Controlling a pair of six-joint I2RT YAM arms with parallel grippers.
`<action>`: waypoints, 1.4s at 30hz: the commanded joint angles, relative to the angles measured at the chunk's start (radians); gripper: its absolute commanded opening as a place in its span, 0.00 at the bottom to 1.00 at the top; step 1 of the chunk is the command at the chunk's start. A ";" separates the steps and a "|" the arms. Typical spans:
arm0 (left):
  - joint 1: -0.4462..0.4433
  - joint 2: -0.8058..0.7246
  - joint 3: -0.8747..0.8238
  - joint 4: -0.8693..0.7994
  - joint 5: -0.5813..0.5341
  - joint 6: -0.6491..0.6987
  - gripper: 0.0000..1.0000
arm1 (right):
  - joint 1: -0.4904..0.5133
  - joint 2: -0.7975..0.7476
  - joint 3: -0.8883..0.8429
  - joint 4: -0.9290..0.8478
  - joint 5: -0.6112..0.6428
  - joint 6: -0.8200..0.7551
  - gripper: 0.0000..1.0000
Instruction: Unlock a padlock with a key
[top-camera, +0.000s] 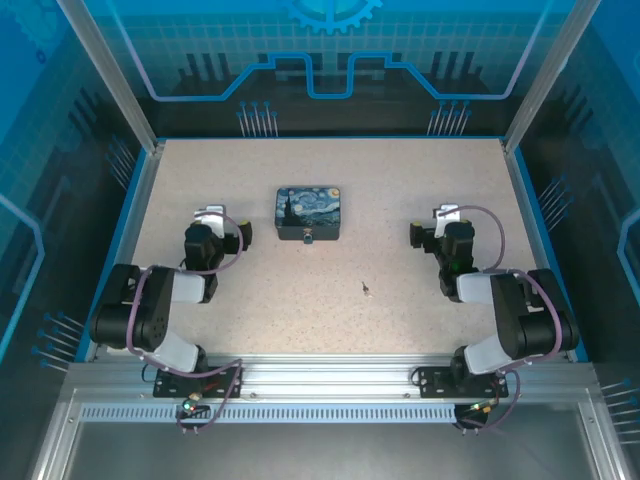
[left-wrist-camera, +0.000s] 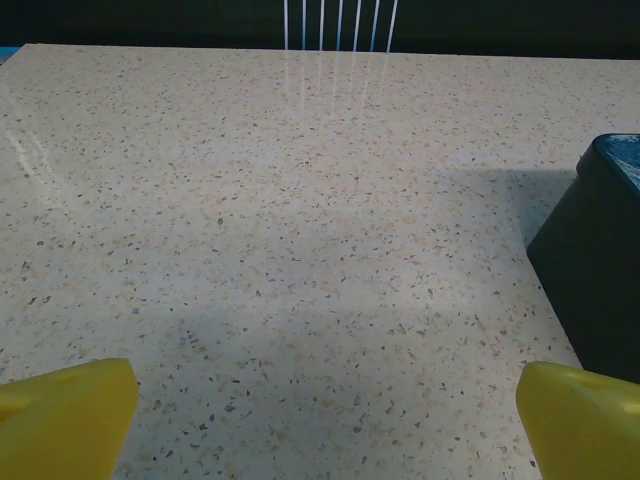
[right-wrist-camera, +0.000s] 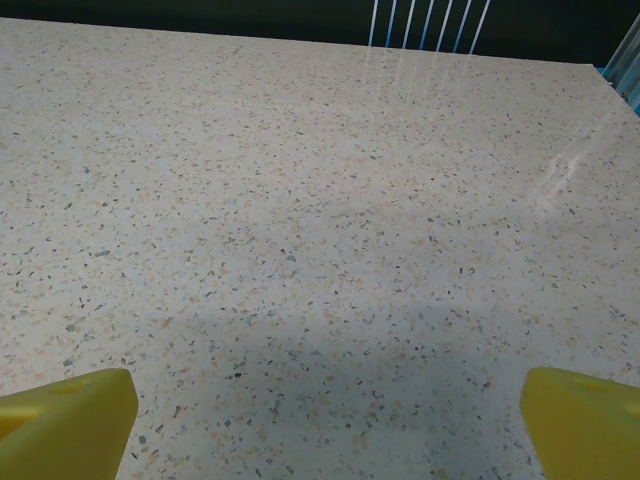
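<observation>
L gripper (top-camera: 212, 214): jaws spread wide, nothing between them. In its wrist view, yellow fingertips (left-wrist-camera: 65, 415) sit at the bottom corners, bare table (left-wrist-camera: 300, 200) ahead, tin (left-wrist-camera: 600, 260) off to its right.
R gripper (top-camera: 445, 216): spread wide too, empty, over bare table.
padlock (top-camera: 308, 238): at mid of the tin's near face, touching it. Too small to tell if it hangs from a clasp or just lies against the tin.
key (top-camera: 365, 289): flat on table, apart from tin on its near side, between the arms, a bit R of centre.
handling, key: prob. light, stiff, thin, slick metal. Lying flat it offers little edge, so pinch at the bow, likely w/ R gripper.
handling, padlock: small, hard, smooth, dense for its size. Clamp body across flat sides w/ L gripper, keyhole left free.
risk: key twists in pads; tin slides when pushed.
</observation>
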 joint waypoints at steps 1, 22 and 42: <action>0.007 0.006 0.016 0.006 0.025 -0.021 0.99 | -0.003 0.010 0.018 0.013 -0.010 -0.012 1.00; 0.008 -0.007 -0.012 0.052 -0.028 -0.042 0.99 | -0.020 -0.004 0.030 -0.019 -0.037 0.004 1.00; 0.006 -0.440 0.318 -0.840 0.129 -0.431 0.99 | 0.299 -0.160 0.659 -1.463 -0.080 0.263 1.00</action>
